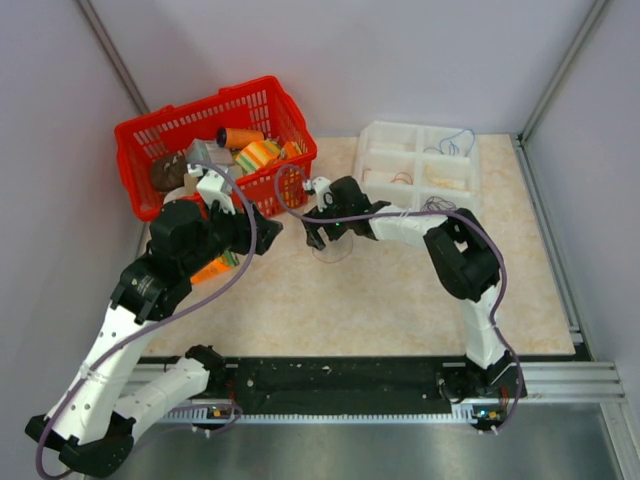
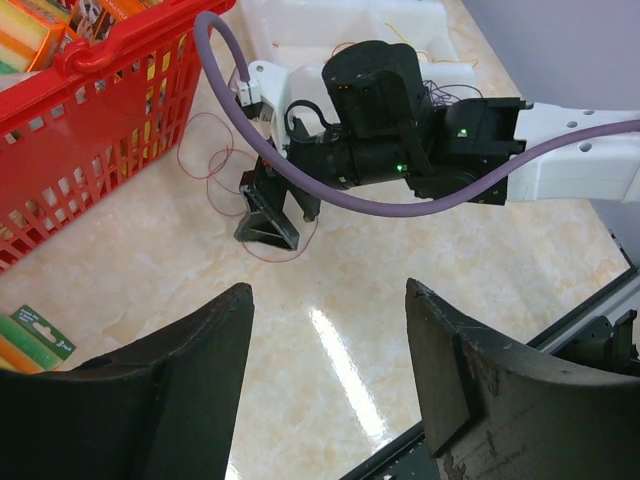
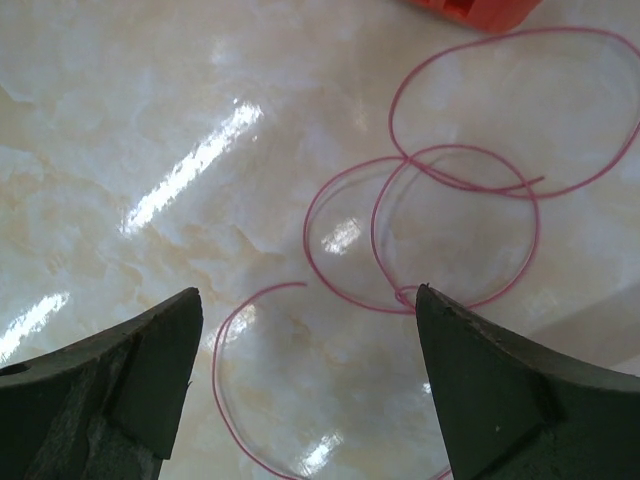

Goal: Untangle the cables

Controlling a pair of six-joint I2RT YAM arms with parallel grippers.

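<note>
A thin red cable (image 3: 408,160) lies in several loose loops on the marble tabletop. My right gripper (image 3: 305,291) is open just above it, with one curl between the fingers and nothing gripped. In the left wrist view the right gripper (image 2: 270,215) stands tip-down on the same red loops (image 2: 285,259). In the top view it sits mid-table (image 1: 318,235) over the faint cable (image 1: 336,254). My left gripper (image 2: 328,285) is open and empty, a little to the left of it (image 1: 270,228). More thin cables, blue (image 1: 456,140), red and dark, lie in the white tray.
A red plastic basket (image 1: 140,135) with spools, sponges and packets stands at the back left, close to both grippers. A white compartment tray (image 1: 420,160) stands at the back right. The black rail (image 1: 340,375) runs along the near edge.
</note>
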